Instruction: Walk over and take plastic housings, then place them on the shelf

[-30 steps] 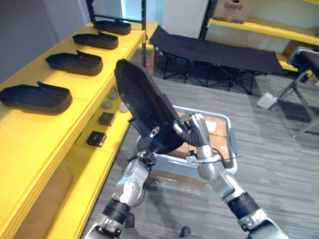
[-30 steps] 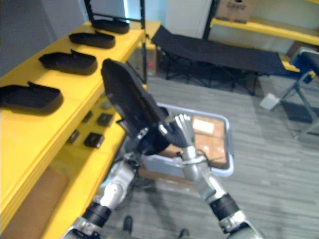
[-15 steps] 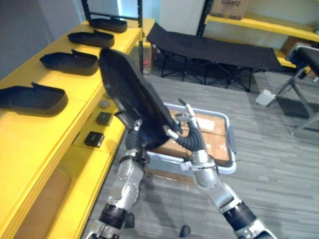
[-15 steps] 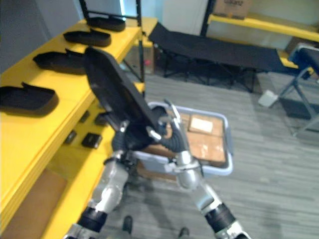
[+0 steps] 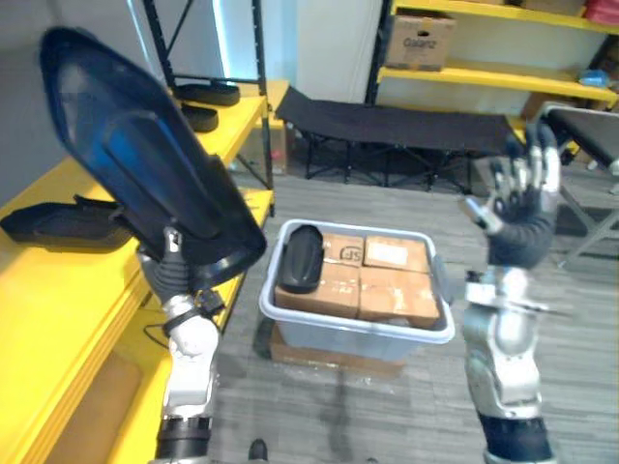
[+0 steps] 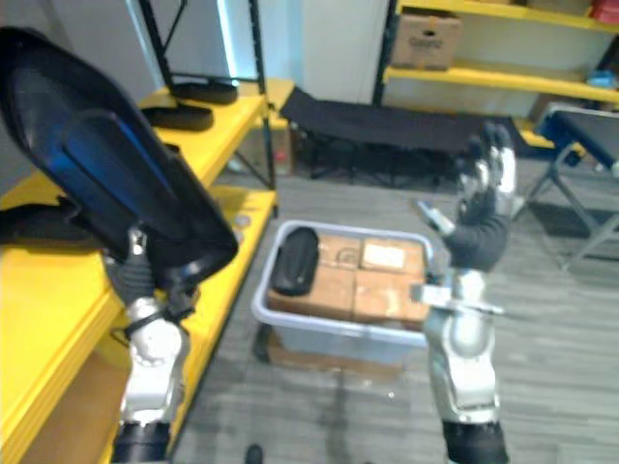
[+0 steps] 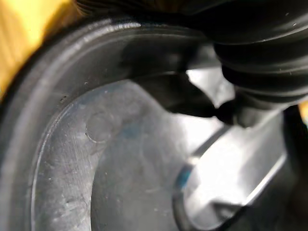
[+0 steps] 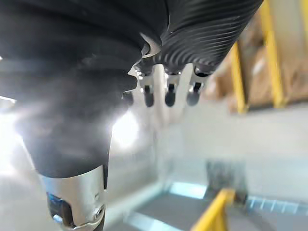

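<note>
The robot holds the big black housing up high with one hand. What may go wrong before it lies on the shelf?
1. The large black plastic housing is raised and tilted, gripped at its lower end by the left robot hand alone. The right robot hand is open and apart from it, so the housing might slip or swing.
2. Another black housing lies on the yellow shelf close by; lowering there could knock it.

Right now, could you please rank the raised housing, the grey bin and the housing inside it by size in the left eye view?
raised housing (nearest camera, so unsure)
grey bin
housing inside bin
</note>
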You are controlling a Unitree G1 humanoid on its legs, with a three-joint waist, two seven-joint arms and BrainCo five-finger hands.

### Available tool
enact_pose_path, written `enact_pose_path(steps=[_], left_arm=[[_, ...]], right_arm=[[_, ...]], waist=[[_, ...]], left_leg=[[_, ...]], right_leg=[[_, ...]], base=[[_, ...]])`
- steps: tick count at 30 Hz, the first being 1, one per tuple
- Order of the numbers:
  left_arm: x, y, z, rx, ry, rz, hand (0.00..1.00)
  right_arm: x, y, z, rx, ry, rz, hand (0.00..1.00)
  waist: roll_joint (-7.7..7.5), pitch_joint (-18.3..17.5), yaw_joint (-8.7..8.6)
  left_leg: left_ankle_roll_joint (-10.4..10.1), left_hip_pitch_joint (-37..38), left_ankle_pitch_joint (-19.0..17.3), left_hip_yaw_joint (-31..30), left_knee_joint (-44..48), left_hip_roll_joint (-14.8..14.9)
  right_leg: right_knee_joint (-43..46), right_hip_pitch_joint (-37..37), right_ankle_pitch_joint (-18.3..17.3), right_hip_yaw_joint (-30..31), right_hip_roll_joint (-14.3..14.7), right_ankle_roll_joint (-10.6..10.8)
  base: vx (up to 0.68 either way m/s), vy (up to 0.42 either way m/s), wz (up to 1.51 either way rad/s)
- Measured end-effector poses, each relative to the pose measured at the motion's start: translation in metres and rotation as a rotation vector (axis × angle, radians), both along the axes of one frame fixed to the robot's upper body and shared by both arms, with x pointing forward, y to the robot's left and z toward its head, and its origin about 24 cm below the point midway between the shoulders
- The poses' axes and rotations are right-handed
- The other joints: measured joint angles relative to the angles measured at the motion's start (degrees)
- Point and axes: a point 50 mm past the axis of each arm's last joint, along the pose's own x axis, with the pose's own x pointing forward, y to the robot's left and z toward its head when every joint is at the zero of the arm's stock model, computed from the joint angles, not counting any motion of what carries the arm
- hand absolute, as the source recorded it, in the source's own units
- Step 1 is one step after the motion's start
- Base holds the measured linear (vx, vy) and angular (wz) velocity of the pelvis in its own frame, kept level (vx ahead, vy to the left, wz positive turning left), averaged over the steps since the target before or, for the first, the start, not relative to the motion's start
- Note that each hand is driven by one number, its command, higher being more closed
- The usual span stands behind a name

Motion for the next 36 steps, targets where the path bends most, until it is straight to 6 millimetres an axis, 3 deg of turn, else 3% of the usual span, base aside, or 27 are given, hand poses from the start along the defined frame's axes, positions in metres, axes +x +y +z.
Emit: enact_pose_path(steps=[5, 8, 10, 14, 18, 22, 26, 28, 32, 36], left_arm=[[-0.032, -0.015, 0.018, 0.009, -0.14, -0.164, 1.0], [-0.045, -0.021, 0.01, -0.004, -0.107, -0.206, 1.0], [-0.051, -0.018, 0.002, -0.014, -0.066, -0.201, 1.0], [-0.062, -0.012, -0.005, -0.012, -0.022, -0.163, 1.0], [-0.07, 0.001, 0.006, 0.017, -0.06, -0.069, 1.0], [-0.085, 0.024, 0.018, 0.038, -0.108, 0.117, 1.0], [-0.109, 0.044, 0.02, 0.06, -0.098, 0.267, 1.0], [-0.123, 0.053, 0.018, 0.087, -0.069, 0.331, 1.0], [-0.139, 0.061, 0.015, 0.064, -0.048, 0.388, 1.0], [-0.145, 0.064, 0.012, 0.033, -0.034, 0.389, 1.0]], right_arm=[[-0.023, -0.017, -0.069, 0.167, 0.277, -0.096, 0.0], [-0.039, -0.017, -0.104, 0.213, 0.422, -0.118, 0.0], [-0.042, -0.016, -0.111, 0.236, 0.438, -0.089, 0.0], [-0.038, -0.009, -0.11, 0.232, 0.411, -0.003, 0.0], [-0.027, 0.004, -0.11, 0.225, 0.392, 0.075, 0.0], [-0.001, 0.031, -0.108, 0.219, 0.383, 0.201, 0.0], [0.026, 0.055, -0.093, 0.174, 0.336, 0.295, 0.0], [0.039, 0.067, -0.082, 0.14, 0.306, 0.329, 0.0], [0.05, 0.076, -0.065, 0.109, 0.254, 0.355, 0.0], [0.057, 0.084, -0.056, 0.082, 0.241, 0.395, 0.0]], waist=[[1.03, -0.58, -1.47], [2.19, -1.06, -1.48], [2.6, -1.06, -1.47], [2.46, -0.84, -0.52], [2.1, -0.46, 0.46], [1.94, -0.12, 3.47], [1.5, 0.69, 8.1], [1.06, 1.02, 11.26], [0.66, 1.22, 13.26], [0.15, 2.54, 13.71]], left_leg=[[-0.34, 0.02, -0.54, 0.91, 0.0, 0.47], [-0.58, 0.02, -0.73, 1.03, 0.0, 0.83], [-0.66, 0.02, -0.79, 0.99, 0.01, 0.97], [-0.81, -0.13, -1.02, 0.57, 0.01, 0.86], [-0.78, -1.5, -0.73, -2.46, 0.03, 0.1], [-0.45, -3.11, 0.08, -7.84, 0.06, -1.26], [-0.07, -3.97, 0.96, -14.86, 0.1, -2.93], [0.08, -4.25, 1.13, -17.49, 0.1, -3.94], [0.36, -4.94, 1.43, -19.49, 0.24, -4.91], [0.4, -3.73, 1.45, -19.13, 0.34, -4.67]], right_leg=[[-0.11, -0.54, 0.02, 0.35, 0.21, 0.03], [-0.52, -0.51, 0.01, 0.4, 0.51, 0.05], [-0.93, -0.27, 0.03, 0.31, 0.54, 0.09], [-1.3, 0.19, 0.04, -0.19, 0.51, 0.15], [-1.43, 1.12, 0.02, -3.22, 0.34, 0.5], [-1.28, 3.2, -0.43, -9.23, -0.25, 1.13], [-0.65, 6.53, -1.74, -16.08, -0.81, 2.02], [-0.44, 8.07, -2.63, -19.04, -1.14, 2.44], [0.77, 8.52, -3.51, -21.17, -1.77, 2.47], [2.33, 8.81, -4.66, -20.62, -2.1, 1.92]], base=[[0.02, -0.014, -0.13], [0.04, -0.032, -0.04], [0.0, 0.0, 0.0], [0.01, -0.006, 0.05], [0.02, -0.004, 0.38], [0.02, 0.0, 0.72], [0.03, -0.008, 0.95], [0.02, 0.018, 0.65], [0.01, 0.027, 0.36], [-0.02, 0.008, -0.06]])
